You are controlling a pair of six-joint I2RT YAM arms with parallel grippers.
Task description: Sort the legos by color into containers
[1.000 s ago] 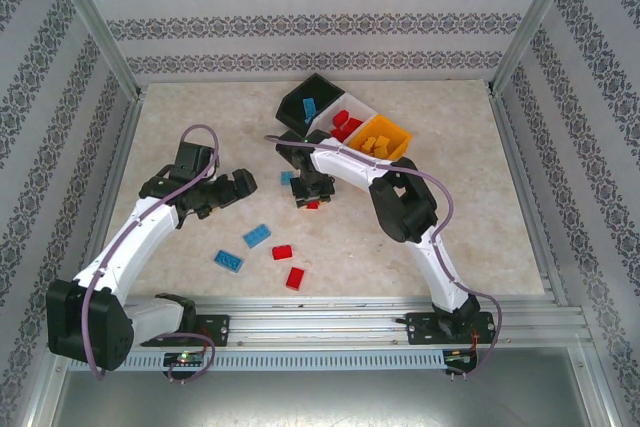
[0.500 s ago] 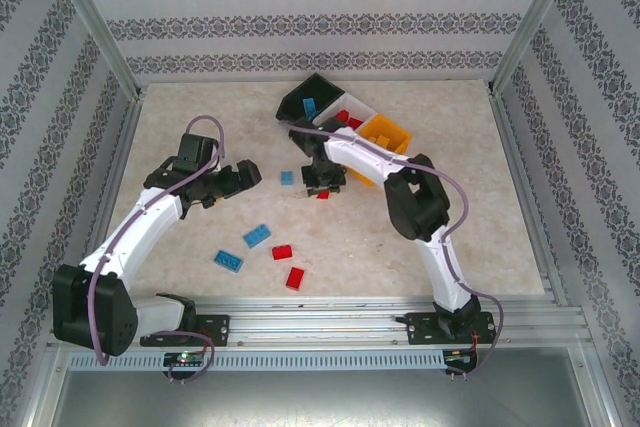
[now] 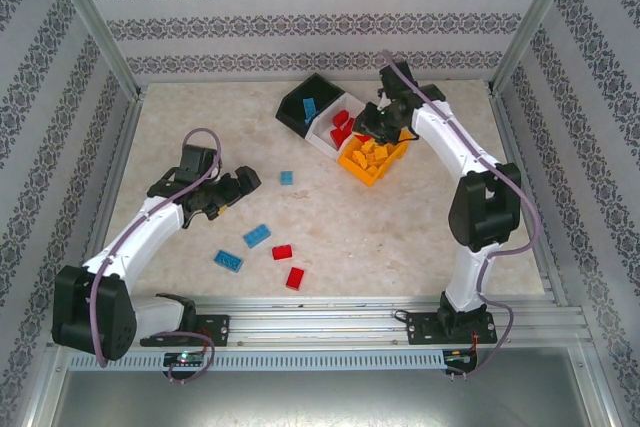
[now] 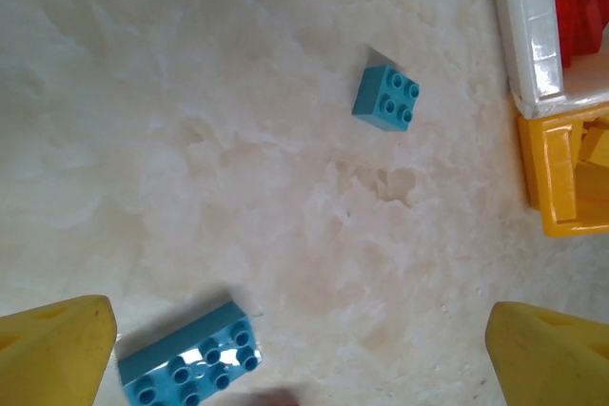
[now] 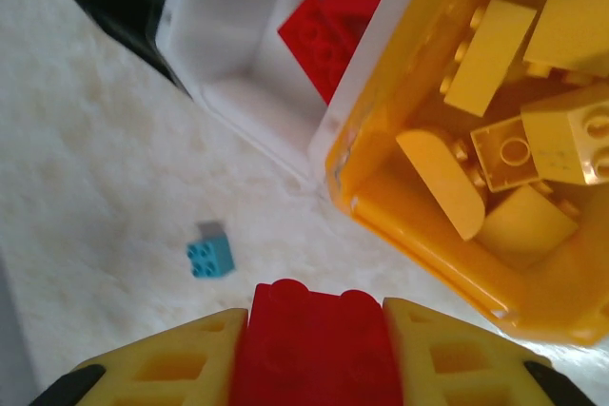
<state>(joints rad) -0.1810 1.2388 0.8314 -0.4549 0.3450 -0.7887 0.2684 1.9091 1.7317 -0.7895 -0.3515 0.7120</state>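
Observation:
My right gripper (image 5: pixel 314 319) is shut on a red lego (image 5: pixel 314 349) and hangs above the row of containers (image 3: pixel 318 135), near where the white bin (image 5: pixel 228 35) meets the orange bin (image 5: pixel 447 235). Red bricks (image 5: pixel 328 30) lie in the white bin and yellow ones (image 5: pixel 495 40) in the orange one. A blue brick (image 3: pixel 309 106) lies in the black bin (image 3: pixel 296 97). My left gripper (image 3: pixel 238 185) is open over the table, between a long blue lego (image 4: pixel 190 363) and a small blue one (image 4: pixel 385 98).
Loose on the table in front lie one more blue brick (image 3: pixel 257 235) (image 3: pixel 228 260) and two red ones (image 3: pixel 283 251) (image 3: pixel 295 278). Metal frame posts and patterned walls close in the table on three sides.
My right arm has swung from the table's middle up and to the right, over the bins, with the red brick. The left arm has barely shifted.

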